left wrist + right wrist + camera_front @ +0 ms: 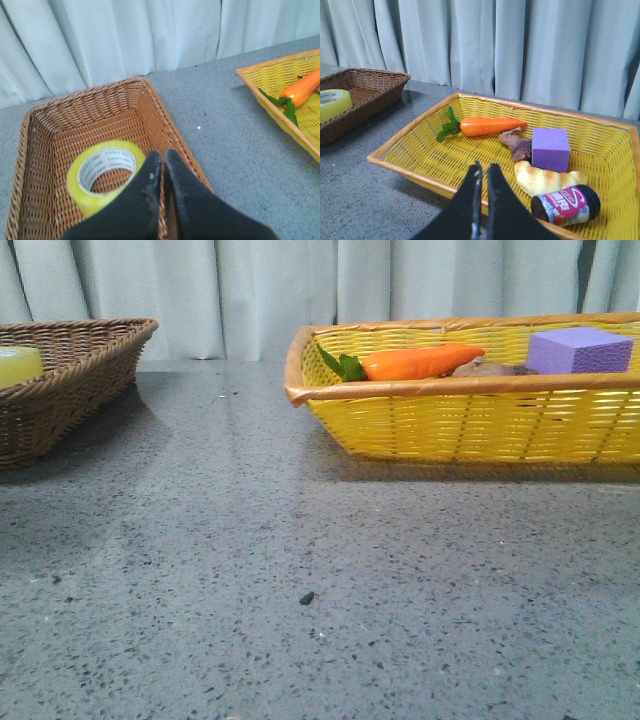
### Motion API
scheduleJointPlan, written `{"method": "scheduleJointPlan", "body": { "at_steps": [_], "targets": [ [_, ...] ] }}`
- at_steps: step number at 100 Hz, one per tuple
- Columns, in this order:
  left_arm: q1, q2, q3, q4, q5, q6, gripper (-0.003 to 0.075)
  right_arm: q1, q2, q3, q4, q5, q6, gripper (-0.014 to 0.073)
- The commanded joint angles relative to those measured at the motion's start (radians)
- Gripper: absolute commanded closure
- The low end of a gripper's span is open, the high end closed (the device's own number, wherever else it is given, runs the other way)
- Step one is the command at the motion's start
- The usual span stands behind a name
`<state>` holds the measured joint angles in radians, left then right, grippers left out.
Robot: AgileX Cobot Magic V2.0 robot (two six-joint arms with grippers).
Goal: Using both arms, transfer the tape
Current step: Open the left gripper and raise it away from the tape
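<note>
Front view: only a sliver of the tape [18, 364] shows over the brown basket [80, 370] rim; a carrot [420, 362] and purple block [578, 350] peek from the yellow basket [470, 420] on the table [300, 590].

Left wrist view: the tape lies flat in the brown basket, its core printed with grey letters too small to read; the left end effector [161, 165] is pinched nearly closed, empty.

Right wrist view: the right end effector [482, 175], likewise narrow and empty, hangs over the yellow basket. Here alone a croissant [545, 179] and a pink-labelled jar [566, 204] show; its writing is unclear.

Both grippers, the left gripper [161, 167] and the right gripper [483, 177], show as matte black pairs of blunt, tapering fingers [142, 200] widening toward the wrist, the left one bearing pale specks along its inner edge, perhaps scuffs or dust.
</note>
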<state>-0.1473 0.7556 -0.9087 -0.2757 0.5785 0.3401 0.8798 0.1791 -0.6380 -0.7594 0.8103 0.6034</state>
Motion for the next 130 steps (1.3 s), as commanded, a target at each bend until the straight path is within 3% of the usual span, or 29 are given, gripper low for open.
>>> {"method": "scheduleJointPlan", "body": {
  "at_steps": [1,27,49,130],
  "targets": [
    [0.002,-0.098,0.079,-0.030,-0.131,-0.002,0.0741,-0.002,-0.010,-0.001,-0.054,-0.044,0.001,0.0666],
    [0.002,-0.356,0.327,-0.039,-0.282,-0.002,0.0741,-0.002,-0.034,0.038,-0.072,-0.038,0.001,0.0666],
    [0.002,-0.487,0.438,-0.039,-0.292,-0.002,0.0741,-0.002,-0.034,0.040,-0.072,-0.038,0.001,0.0666],
    [0.002,-0.505,0.524,-0.039,-0.271,-0.002,0.0741,-0.002,-0.034,0.040,-0.069,-0.038,0.001,0.0666]
  ]
}}
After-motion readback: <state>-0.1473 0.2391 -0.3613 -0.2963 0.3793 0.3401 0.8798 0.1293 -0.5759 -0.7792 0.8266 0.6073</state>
